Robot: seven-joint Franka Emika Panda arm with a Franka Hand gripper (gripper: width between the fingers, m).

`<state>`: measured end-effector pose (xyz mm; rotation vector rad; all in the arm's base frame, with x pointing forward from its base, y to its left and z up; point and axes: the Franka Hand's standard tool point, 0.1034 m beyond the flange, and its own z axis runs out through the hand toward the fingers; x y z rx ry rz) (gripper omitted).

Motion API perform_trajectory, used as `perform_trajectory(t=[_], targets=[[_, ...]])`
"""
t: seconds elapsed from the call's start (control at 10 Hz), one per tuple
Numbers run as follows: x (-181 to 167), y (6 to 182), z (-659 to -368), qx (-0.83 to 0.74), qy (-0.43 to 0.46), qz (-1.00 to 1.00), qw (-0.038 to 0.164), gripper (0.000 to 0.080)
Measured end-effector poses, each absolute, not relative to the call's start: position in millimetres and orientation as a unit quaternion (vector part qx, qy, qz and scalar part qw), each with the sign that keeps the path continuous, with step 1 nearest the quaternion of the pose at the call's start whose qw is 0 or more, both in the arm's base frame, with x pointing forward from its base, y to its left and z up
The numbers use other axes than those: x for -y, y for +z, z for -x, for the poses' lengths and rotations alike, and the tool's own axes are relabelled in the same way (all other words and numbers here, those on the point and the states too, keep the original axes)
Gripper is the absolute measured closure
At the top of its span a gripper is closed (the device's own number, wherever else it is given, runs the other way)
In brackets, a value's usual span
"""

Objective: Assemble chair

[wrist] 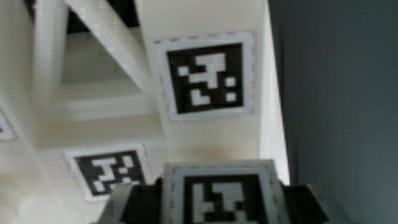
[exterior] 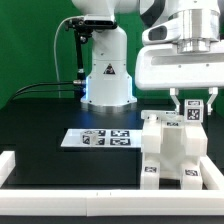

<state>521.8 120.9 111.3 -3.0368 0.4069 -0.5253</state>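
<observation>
My gripper [exterior: 194,104] hangs at the exterior view's right, just above the white chair assembly [exterior: 172,150]. It is shut on a small white chair part [exterior: 194,113] that carries a black marker tag. In the wrist view the gripper [wrist: 217,203] has its dark fingers [wrist: 153,203] on both sides of that tagged part [wrist: 217,196]. Below it lie the assembly's white panels, with one tag [wrist: 208,78] on a large face and another tag [wrist: 111,168] nearer the fingers. I cannot tell whether the held part touches the assembly.
The marker board [exterior: 97,137] lies on the black table at the middle. The arm's white base [exterior: 105,75] stands at the back. A low white wall [exterior: 60,188] runs along the front and the exterior view's left edge.
</observation>
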Motion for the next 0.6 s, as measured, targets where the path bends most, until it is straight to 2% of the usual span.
perform_trajectory(t=[0.6], targets=[[-126.0,107.2,-526.6,-0.129,-0.189,0.973,0.024,0.0519]])
